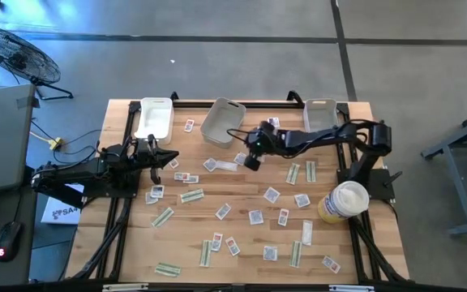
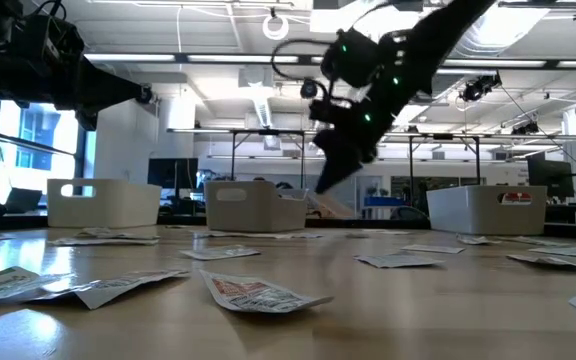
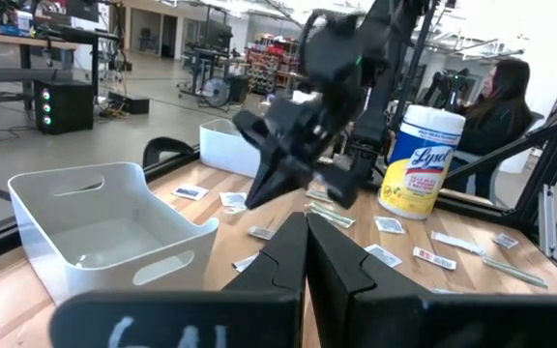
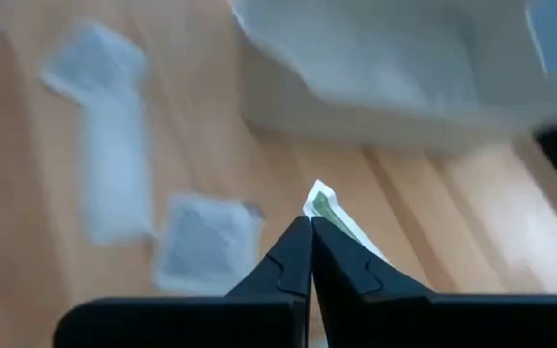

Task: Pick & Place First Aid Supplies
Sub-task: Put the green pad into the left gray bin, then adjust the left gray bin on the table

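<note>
Near the top centre of the high view, the right gripper has its fingers pinched shut on a thin pale green paper strip, lifted off the wooden worktop. Next, probably, carry it over the greyish-white plastic bin just above and release. The left gripper, fingers closed and empty, waits at left.

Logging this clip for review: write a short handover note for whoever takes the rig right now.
Right end effector: shut on a pale green strip, lifted near the middle bin.
Left end effector: shut, holding nothing, waiting at the table's left side.
Done: little; the left bin looks empty.
Left: dozens of packets lie scattered over the table, all to be binned.
</note>
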Available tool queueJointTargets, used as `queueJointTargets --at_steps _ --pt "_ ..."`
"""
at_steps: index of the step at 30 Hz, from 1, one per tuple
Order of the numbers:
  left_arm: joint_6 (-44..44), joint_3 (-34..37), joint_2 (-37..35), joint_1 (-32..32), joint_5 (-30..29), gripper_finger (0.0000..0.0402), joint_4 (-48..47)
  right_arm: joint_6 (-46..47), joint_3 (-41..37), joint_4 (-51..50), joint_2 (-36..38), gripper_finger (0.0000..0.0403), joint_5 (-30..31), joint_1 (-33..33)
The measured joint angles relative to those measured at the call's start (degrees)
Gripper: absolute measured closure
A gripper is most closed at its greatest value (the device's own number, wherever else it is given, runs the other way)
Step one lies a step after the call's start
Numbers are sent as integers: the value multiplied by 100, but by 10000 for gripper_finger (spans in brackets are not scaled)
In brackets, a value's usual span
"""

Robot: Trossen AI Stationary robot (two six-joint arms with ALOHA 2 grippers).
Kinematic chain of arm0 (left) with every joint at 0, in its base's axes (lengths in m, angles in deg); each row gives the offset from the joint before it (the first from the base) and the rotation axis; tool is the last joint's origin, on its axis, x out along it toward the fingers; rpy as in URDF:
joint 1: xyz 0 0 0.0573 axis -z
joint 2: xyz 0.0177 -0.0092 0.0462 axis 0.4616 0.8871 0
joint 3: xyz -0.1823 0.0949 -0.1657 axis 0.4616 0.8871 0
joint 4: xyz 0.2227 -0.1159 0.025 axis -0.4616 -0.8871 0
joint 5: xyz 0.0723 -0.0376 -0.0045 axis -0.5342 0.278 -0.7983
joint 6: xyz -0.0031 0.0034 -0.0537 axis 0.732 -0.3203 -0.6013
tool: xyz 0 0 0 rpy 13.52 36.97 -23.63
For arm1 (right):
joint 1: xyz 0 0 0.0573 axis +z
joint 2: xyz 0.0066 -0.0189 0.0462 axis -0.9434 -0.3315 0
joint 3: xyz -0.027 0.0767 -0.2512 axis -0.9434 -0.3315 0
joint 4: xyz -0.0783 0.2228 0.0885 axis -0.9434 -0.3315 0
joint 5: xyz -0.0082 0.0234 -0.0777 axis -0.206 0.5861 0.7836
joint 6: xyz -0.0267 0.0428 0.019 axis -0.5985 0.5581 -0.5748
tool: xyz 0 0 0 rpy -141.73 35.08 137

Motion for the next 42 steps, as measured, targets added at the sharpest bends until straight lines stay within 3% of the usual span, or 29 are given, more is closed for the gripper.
queueJointTargets --at_steps 6,13,18,24,32,39,42 --pt "-1 0 0 1 3 401 0 -453 795 887 -181 402 -475 -2" --pt "-2 0 0 1 5 401 0 -874 1860 1197 -1033 402 -807 -321" --pt "0 1 0 1 8 401 0 -822 2353 838 -1753 402 -904 -532" --pt "-2 0 0 2 8 401 0 -519 2504 318 -1986 395 -871 -757" --pt "0 0 0 2 10 401 0 -592 2506 -363 -1772 325 -902 -811" --pt "0 0 0 2 8 401 0 -600 2515 144 -1510 252 -1141 -429" --pt "-1 0 0 2 7 401 0 -717 2515 321 -1574 230 -976 -146"
